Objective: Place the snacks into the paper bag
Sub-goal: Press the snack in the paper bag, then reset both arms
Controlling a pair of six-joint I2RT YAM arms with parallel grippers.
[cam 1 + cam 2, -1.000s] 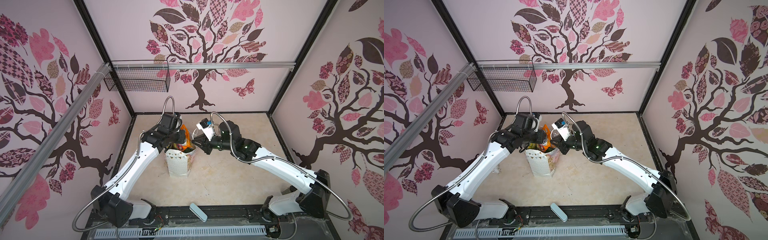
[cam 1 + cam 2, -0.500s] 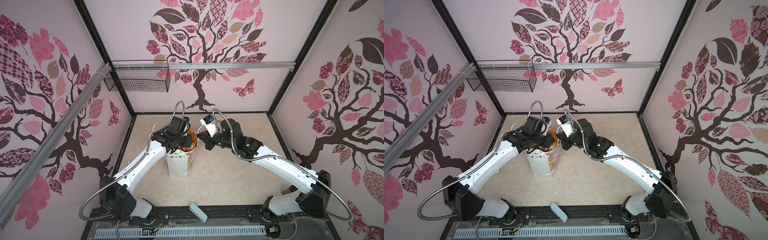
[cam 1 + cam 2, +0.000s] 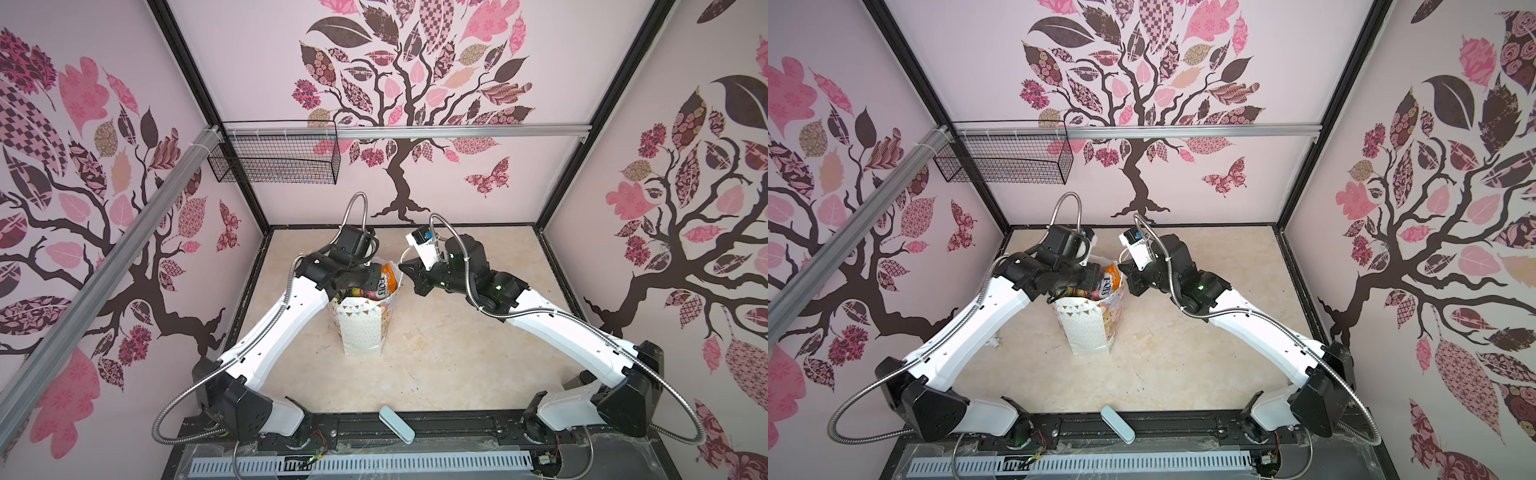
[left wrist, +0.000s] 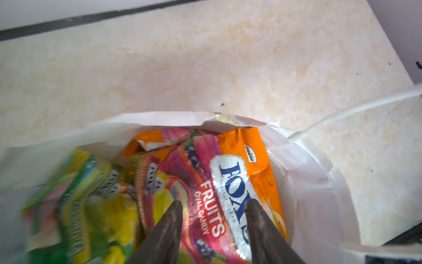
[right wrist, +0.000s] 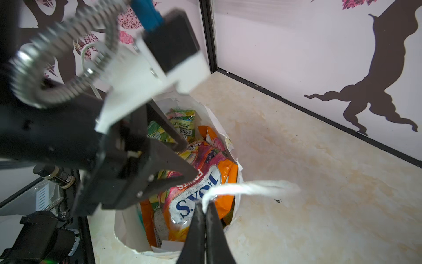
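The white dotted paper bag (image 3: pixel 360 330) (image 3: pixel 1087 330) stands upright mid-table, holding several snacks. An orange FOXS packet (image 4: pixel 239 180) (image 5: pixel 196 201) (image 3: pixel 388 279) lies on top at the bag's right side, with a green and yellow packet (image 4: pixel 91 194) (image 5: pixel 182 123) beside it. My left gripper (image 4: pixel 214 202) (image 5: pixel 189 160) (image 3: pixel 375 284) hangs in the bag's mouth, open, its fingers apart just over the orange packet. My right gripper (image 5: pixel 205 204) (image 3: pixel 405 268) is at the bag's right rim, shut on the white cord handle (image 5: pixel 251 186).
A pale blue oblong bar (image 3: pixel 397 424) (image 3: pixel 1118 424) lies at the table's front edge. A black wire mesh basket (image 3: pixel 274 158) hangs on the back-left rail. Both arms crowd over the bag.
My left gripper has moved right and down into the bag's mouth and its jaws have spread. The orange packet has sunk into the bag. My right gripper keeps hold of the cord.
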